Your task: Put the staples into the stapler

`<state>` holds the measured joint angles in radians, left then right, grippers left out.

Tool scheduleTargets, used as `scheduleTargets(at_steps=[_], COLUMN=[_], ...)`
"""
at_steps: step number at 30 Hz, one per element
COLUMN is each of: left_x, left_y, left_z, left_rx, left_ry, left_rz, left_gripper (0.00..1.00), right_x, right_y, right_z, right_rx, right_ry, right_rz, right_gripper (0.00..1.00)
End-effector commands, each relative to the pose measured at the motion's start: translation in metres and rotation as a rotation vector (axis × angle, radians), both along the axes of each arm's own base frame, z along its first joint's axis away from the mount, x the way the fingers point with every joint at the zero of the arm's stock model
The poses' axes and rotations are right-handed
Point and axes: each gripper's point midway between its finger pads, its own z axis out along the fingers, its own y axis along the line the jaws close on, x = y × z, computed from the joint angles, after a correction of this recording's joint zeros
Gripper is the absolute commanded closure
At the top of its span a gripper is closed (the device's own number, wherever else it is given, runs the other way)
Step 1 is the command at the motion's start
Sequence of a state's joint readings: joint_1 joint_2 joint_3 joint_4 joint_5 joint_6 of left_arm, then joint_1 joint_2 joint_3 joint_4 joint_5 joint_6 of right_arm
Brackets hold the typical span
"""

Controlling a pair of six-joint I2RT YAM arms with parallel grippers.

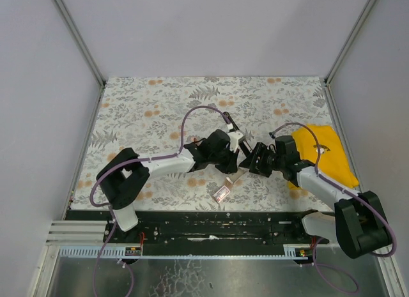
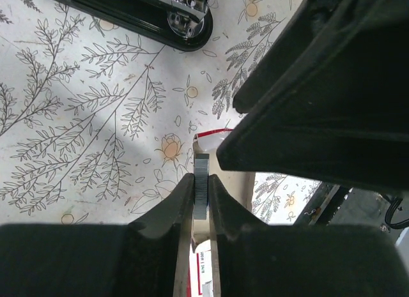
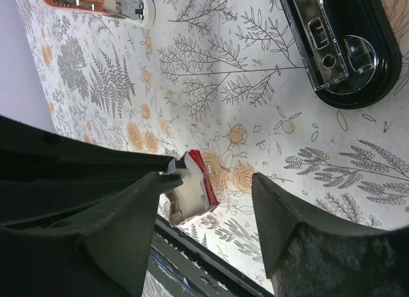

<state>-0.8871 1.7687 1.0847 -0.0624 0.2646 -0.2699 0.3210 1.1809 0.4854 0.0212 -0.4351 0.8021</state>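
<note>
My left gripper is shut on a short grey strip of staples, held above the table. In the top view it is at the table's middle. The black stapler lies open beyond it, metal plate up, and also shows in the right wrist view and the top view. My right gripper is open and empty, facing the left gripper closely. The opened red-and-white staple box lies below both grippers, toward the near edge.
A yellow cloth lies at the right under the right arm. A long pale part with a metal channel lies at the top left of the right wrist view. A black rail runs along the near edge.
</note>
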Motion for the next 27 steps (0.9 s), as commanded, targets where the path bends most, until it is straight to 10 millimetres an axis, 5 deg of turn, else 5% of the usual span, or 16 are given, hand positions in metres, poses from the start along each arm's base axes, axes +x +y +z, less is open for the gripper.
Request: scheduleTargets(at_steps=[1, 9, 17, 27], left_x=[0.002, 0.002, 0.002, -0.004], left_y=[-0.007, -0.007, -0.005, -0.008], left_z=[0.019, 0.026, 0.037, 0.031], left_rx=[-0.08, -0.104, -0.128, -0.13], left_ry=[-0.03, -0.045, -0.071, -0.013], left_rz=[-0.007, -0.004, -0.002, 0.0], left_gripper=[0.9, 0.9, 0.9, 0.88], right_x=[-0.002, -0.009, -0.014, -0.02], right_y=[0.013, 0.019, 0.004, -0.011], right_z=[-0.003, -0.01, -0.028, -0.038], right_rx=[0.067, 0.112, 0.014, -0.08], right_ry=[0.008, 0.028, 0.052, 0.068], right_rz=[0.043, 0.067, 0.038, 0.021], right_gripper=[0.4, 0.69, 0.98, 0.98])
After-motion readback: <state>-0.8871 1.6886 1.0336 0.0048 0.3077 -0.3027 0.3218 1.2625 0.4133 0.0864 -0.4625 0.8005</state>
